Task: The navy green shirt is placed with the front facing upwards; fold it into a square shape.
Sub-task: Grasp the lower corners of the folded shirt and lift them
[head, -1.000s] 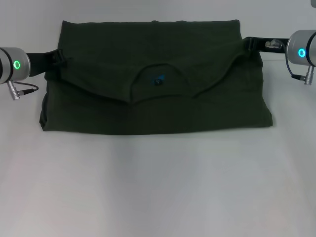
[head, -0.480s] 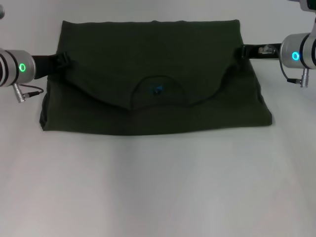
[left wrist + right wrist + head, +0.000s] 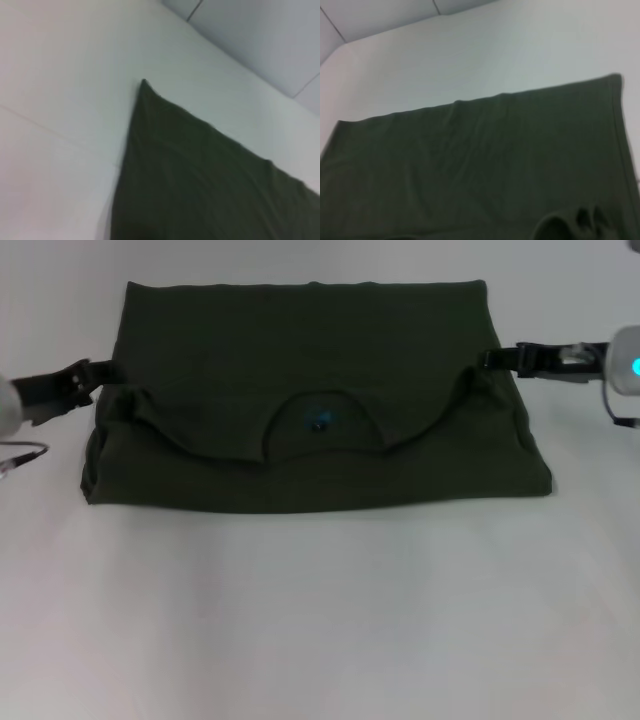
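The navy green shirt (image 3: 300, 350) lies flat on the white table, its collar end folded down over the body so the neck opening and blue label (image 3: 320, 423) face up mid-shirt. My left gripper (image 3: 112, 371) sits at the shirt's left edge beside the folded shoulder, open and holding no cloth. At the right edge my right gripper (image 3: 492, 359) is open too, just outside the other shoulder. The left wrist view shows a corner of the shirt (image 3: 200, 180). The right wrist view shows the shirt's (image 3: 470, 165) flat cloth and far hem.
The white table (image 3: 320, 620) stretches in front of the shirt and on both sides. A wall panel (image 3: 260, 35) rises behind the table's far edge.
Both grippers have let go of the folded-over shoulders and drawn outward, away from the shirt. The folded flap has settled flat, its edge a little nearer to me.
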Available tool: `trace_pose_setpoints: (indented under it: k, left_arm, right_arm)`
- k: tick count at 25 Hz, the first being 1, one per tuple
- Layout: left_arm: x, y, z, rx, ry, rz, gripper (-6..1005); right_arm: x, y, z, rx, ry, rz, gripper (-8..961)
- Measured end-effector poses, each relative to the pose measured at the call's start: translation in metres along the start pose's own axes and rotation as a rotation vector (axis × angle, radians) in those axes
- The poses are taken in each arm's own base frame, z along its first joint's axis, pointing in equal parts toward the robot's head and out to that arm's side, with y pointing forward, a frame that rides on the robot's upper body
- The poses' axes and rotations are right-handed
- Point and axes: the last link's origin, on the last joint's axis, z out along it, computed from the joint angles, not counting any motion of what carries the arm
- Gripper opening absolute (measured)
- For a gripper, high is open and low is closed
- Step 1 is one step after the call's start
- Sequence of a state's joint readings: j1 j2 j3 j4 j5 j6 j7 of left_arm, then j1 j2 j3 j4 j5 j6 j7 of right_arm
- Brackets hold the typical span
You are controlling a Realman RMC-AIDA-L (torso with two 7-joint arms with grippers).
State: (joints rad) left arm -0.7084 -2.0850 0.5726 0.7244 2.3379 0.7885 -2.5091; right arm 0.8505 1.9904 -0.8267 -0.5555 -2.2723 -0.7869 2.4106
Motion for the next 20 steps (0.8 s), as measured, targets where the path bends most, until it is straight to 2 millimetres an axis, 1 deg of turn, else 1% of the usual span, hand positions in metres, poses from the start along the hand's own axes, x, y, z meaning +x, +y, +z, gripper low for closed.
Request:
trace_pose_setpoints:
  k: [3,5,8,10,15,18,20]
  left_arm:
    - [-0.006,-0.011,-0.015,-0.077,0.004,0.001,586]
    - [-0.012,-0.018,-0.024,-0.133,-0.003,0.022,629]
    - [-0.022,-0.028,-0.032,-0.154,-0.019,0.083,693]
    - [-0.03,-0.036,-0.036,-0.145,-0.031,0.14,725]
    - [-0.048,-0.049,-0.037,-0.118,-0.064,0.197,766]
    - [-0.057,-0.049,-0.034,-0.117,-0.082,0.201,766]
    - [-0.06,-0.048,-0.031,-0.119,-0.091,0.206,766]
  right_arm:
    - [0.009,-0.009,-0.016,-0.075,-0.007,0.078,616]
    - [0.024,-0.016,-0.028,-0.138,-0.007,0.131,649]
    - [0.045,-0.023,-0.043,-0.235,-0.02,0.19,698]
    - [0.061,-0.029,-0.054,-0.3,-0.037,0.232,695]
    - [0.086,-0.038,-0.077,-0.408,-0.098,0.304,687]
    - [0.093,-0.043,-0.083,-0.417,-0.111,0.333,682]
    - [0.094,-0.044,-0.084,-0.416,-0.111,0.337,677]
